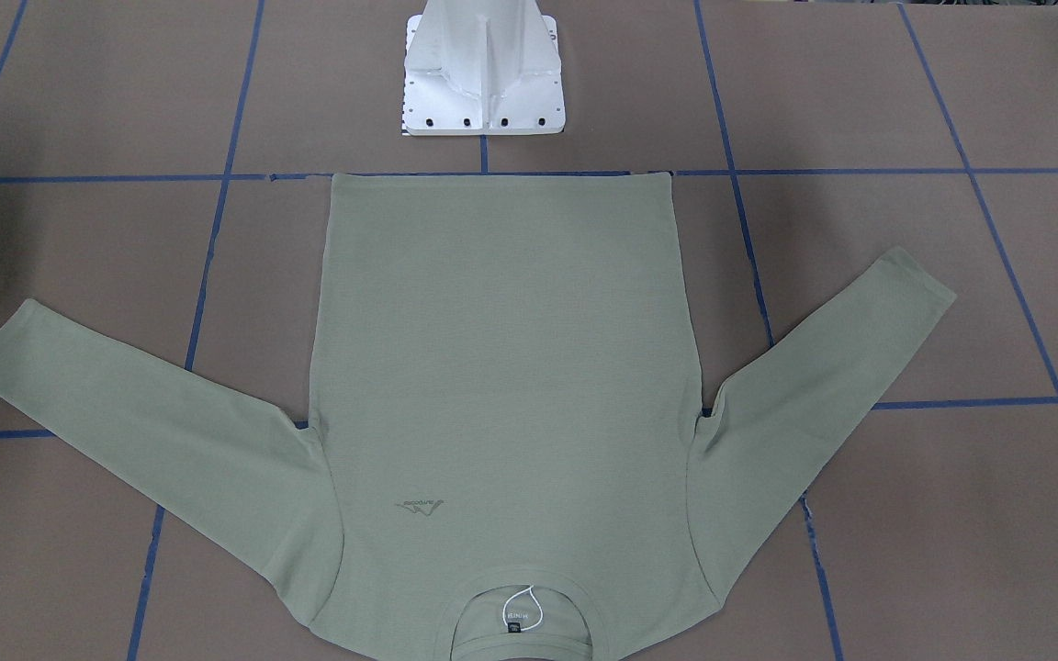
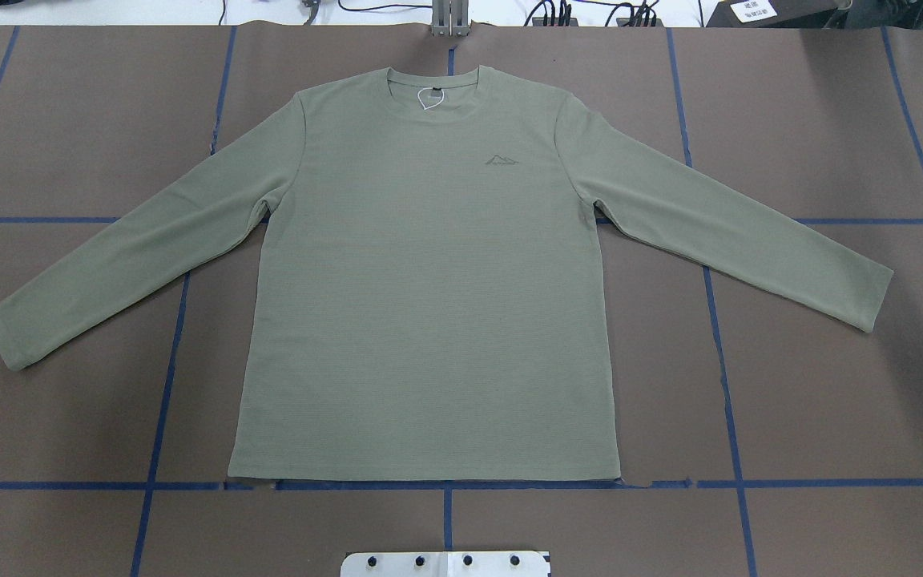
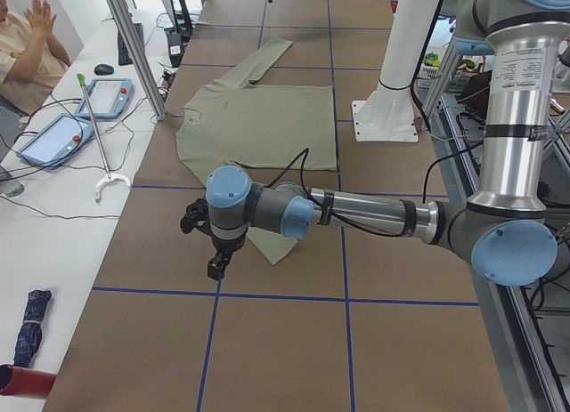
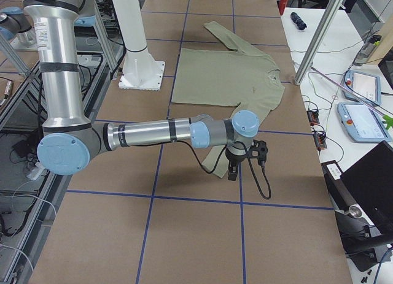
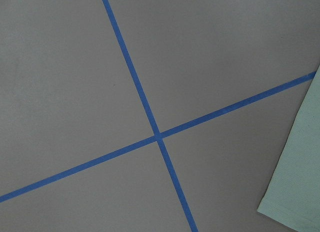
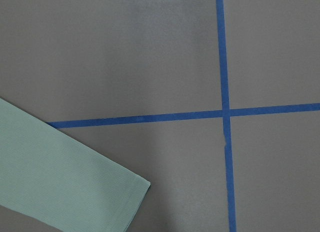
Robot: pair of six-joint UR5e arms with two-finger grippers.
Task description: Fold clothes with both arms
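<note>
Standing beside the table [image 2: 830, 385], I noted that the left arm [image 3: 365, 214] reached out low and nearly level, its wrist turned down so that the left gripper [image 3: 216, 268] pointed at the table just beside the left sleeve cuff [image 3: 272, 249]. The right arm [image 4: 147, 134] mirrored this pose, with the right gripper [image 4: 233, 172] pointing down close to the right sleeve cuff [image 4: 214, 164]. Each gripper appeared in one side view only, so whether its jaws were open or closed could not be told. The shirt [image 2: 429, 304] lay flat and face up at the table's centre. Its collar [image 2: 433, 80] lay away from the robot, its hem ran along a blue tape line [image 2: 670, 484] near the white pedestal base [image 1: 483, 83], and both sleeves were spread outward. Only the overhead and front views showed the garment whole, including the chest logo [image 2: 503, 161] and the white label string [image 2: 429, 100]; in the side views each forearm crossed in front of the near sleeve. Each wrist view showed one cuff corner beside a tape crossing [image 5: 157, 136]. A person [image 3: 27, 47] sat at a side bench with teach pendants [image 3: 105, 96].
</note>
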